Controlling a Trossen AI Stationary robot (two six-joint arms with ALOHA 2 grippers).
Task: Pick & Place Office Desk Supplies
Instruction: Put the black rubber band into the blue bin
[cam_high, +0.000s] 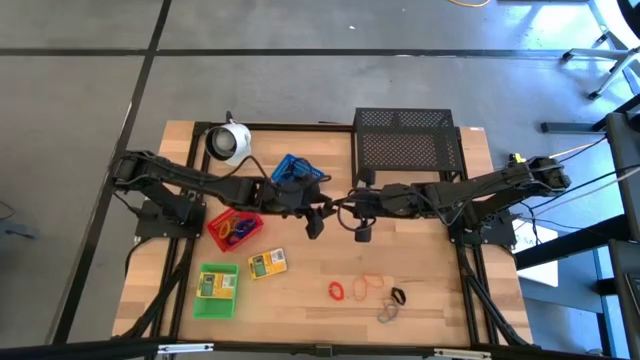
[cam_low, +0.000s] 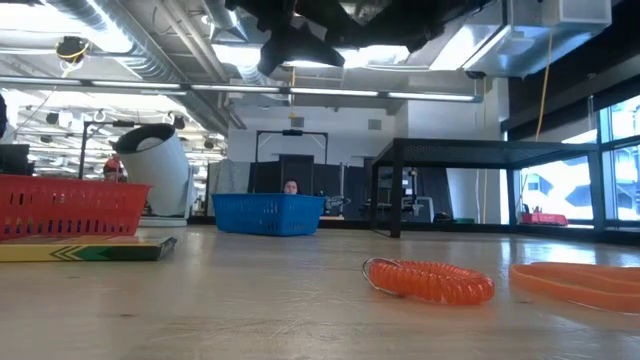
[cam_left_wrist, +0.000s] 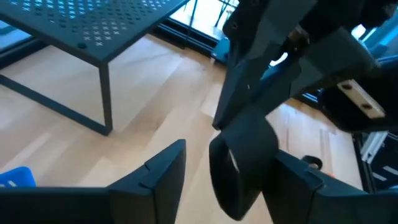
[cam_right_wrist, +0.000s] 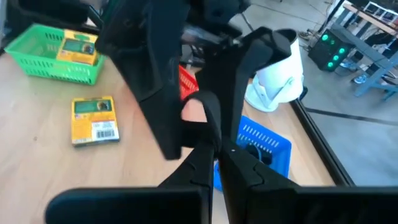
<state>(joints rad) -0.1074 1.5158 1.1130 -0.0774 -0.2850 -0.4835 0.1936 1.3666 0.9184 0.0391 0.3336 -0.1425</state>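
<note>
Loose loops lie on the wood at the near right of the table: a red coiled loop (cam_high: 337, 291), an orange loop (cam_high: 371, 282), a black one (cam_high: 398, 296) and a grey one (cam_high: 388, 314), all flat and close together; in the low view the coiled loop (cam_low: 430, 281) lies with its long axis across the picture. A yellow-green box (cam_high: 267, 263) lies flat and alone, long axis slightly skewed to the table edge, label up; its print is too small to read. A second box (cam_high: 212, 284) lies inside the green tray (cam_high: 216, 306) at near left. The red tray (cam_high: 222, 219) holds several coloured loops (cam_high: 238, 228); the blue tray (cam_high: 297, 166) sits behind it, near the white round object (cam_high: 229, 142). The black mesh rack (cam_high: 407, 141) stands at the far side. Left gripper (cam_high: 313, 226) hangs above bare table at centre, fingers (cam_left_wrist: 163, 168) spread, a black band between them. Right gripper (cam_high: 363, 233) hangs just beside it, fingers (cam_right_wrist: 200, 163) pressed together, holding the band. A person shows behind the blue tray in the low view.
</note>
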